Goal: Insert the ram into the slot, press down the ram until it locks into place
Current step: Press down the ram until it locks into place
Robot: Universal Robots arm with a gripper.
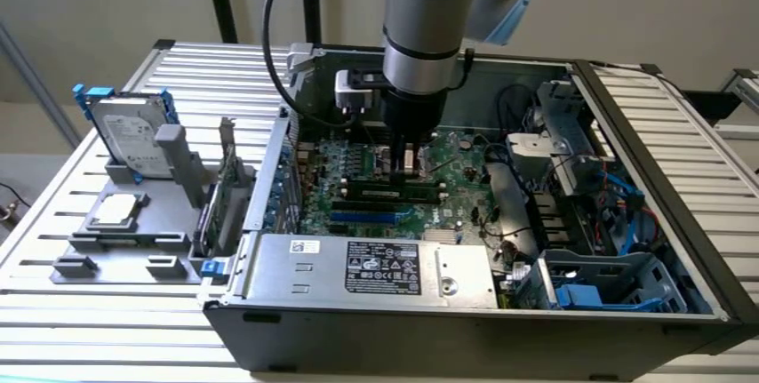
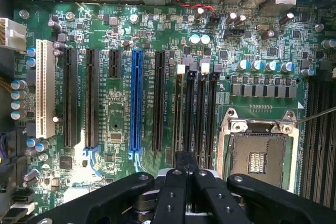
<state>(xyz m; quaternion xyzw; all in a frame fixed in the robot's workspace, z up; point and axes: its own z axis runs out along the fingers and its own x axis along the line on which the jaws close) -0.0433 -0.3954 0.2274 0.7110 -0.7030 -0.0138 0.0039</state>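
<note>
The ram [image 1: 394, 190], a thin green stick with black chips, stands on edge in one of the black slots [image 1: 355, 196] on the motherboard inside the open computer case. My gripper [image 1: 408, 171] comes straight down on the stick's middle, fingertips drawn together at its top edge; I cannot tell whether they touch it. In the wrist view the black fingers [image 2: 173, 187] meet at the gripper [image 2: 185, 160] over the parallel black slots [image 2: 202, 114], which lie between the square silver processor socket [image 2: 260, 150] and the blue slot [image 2: 136, 98].
The case walls [image 1: 664, 161] surround the board, with a silver power supply [image 1: 355, 267] at the front and cables and drive bays [image 1: 570, 187] at the exterior view's right. A grey fixture [image 1: 119, 241] outside the case holds a hard drive [image 1: 131, 134] and a processor chip [image 1: 115, 210].
</note>
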